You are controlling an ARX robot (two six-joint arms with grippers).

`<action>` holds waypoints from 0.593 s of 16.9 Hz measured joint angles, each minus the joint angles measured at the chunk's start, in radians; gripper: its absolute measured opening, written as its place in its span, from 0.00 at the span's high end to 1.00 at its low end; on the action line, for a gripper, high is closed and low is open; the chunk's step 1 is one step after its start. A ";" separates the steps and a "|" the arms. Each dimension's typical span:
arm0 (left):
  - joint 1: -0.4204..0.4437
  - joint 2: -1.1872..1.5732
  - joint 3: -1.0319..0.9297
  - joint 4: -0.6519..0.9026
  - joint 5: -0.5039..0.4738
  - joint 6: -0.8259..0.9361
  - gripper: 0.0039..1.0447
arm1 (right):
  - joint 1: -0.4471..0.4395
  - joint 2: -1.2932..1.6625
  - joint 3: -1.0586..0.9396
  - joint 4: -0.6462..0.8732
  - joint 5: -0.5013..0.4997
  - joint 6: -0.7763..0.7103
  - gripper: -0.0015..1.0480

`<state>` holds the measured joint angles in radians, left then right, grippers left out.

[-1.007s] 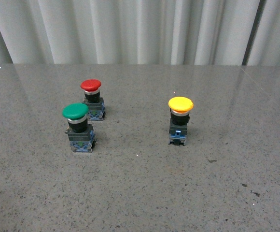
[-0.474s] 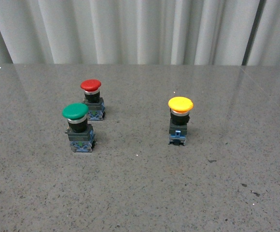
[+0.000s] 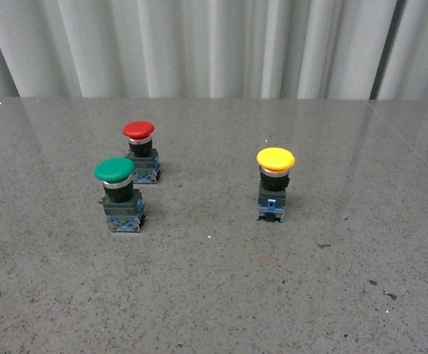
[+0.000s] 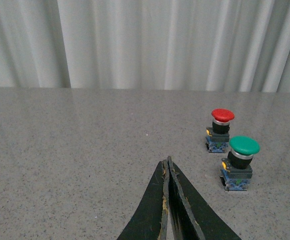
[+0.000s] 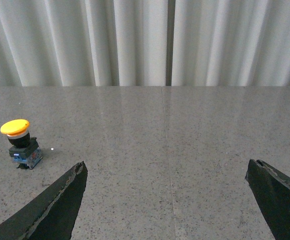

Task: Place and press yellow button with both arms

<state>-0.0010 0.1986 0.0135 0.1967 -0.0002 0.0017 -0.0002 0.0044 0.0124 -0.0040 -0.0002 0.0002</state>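
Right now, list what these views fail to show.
Front view: both arms lie outside the frame.
Left wrist view: yellow button out of frame; left gripper cut off by the frame edge behind its fingers.
Right wrist view: right gripper shows only finger ends; green button and red button out of frame.

Three mushroom-cap push-buttons: one yellow-capped push-button (image 3: 276,184), one green-capped push-button (image 3: 118,193), one red-capped push-button (image 3: 140,151). One grey speckled bench (image 3: 214,295). Two black tools, left tool (image 4: 167,162) and right tool (image 5: 166,164). One white pleated curtain (image 3: 199,44).
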 joint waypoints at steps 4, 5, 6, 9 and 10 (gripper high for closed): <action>0.000 -0.145 0.001 -0.202 0.002 0.000 0.96 | 0.000 0.000 0.000 0.000 0.000 0.000 0.06; 0.000 -0.189 0.001 -0.196 0.000 0.000 0.96 | 0.000 0.000 0.000 0.000 0.000 0.000 0.06; 0.000 -0.188 0.005 -0.181 -0.002 0.000 0.96 | 0.000 0.000 0.000 0.000 0.000 0.000 0.06; 0.000 -0.188 0.001 -0.199 0.000 -0.001 0.96 | 0.000 0.000 0.000 0.000 0.000 0.000 0.06; 0.000 -0.188 0.001 -0.202 0.000 -0.001 0.96 | 0.000 0.000 0.000 0.001 0.000 0.000 0.06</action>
<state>-0.0010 0.0109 0.0143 -0.0055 -0.0002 0.0010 -0.0002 0.0044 0.0124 -0.0032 -0.0006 -0.0002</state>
